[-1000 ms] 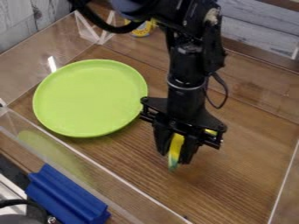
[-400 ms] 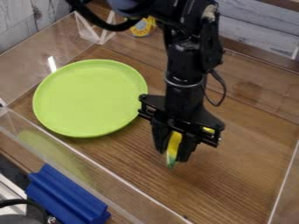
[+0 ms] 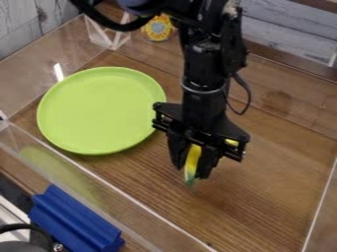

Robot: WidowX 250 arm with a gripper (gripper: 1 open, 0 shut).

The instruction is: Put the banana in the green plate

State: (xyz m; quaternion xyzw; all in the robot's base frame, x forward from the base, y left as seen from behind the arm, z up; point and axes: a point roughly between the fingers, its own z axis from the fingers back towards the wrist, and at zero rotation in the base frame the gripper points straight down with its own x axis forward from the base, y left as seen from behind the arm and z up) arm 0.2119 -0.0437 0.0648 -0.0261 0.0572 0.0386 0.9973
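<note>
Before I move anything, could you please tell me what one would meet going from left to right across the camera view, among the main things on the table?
The green plate, then the banana, held in the gripper.

The robot's arm (image 3: 208, 69) is black and glossy, built of blocky segments with small bracket-like plates and pale specks that look like screws. A thick black cable (image 3: 108, 20) curves off its upper part, and a thinner dark cable (image 3: 242, 94) loops along one side. The hand (image 3: 192, 157) is black too, with dark fingers.
</note>
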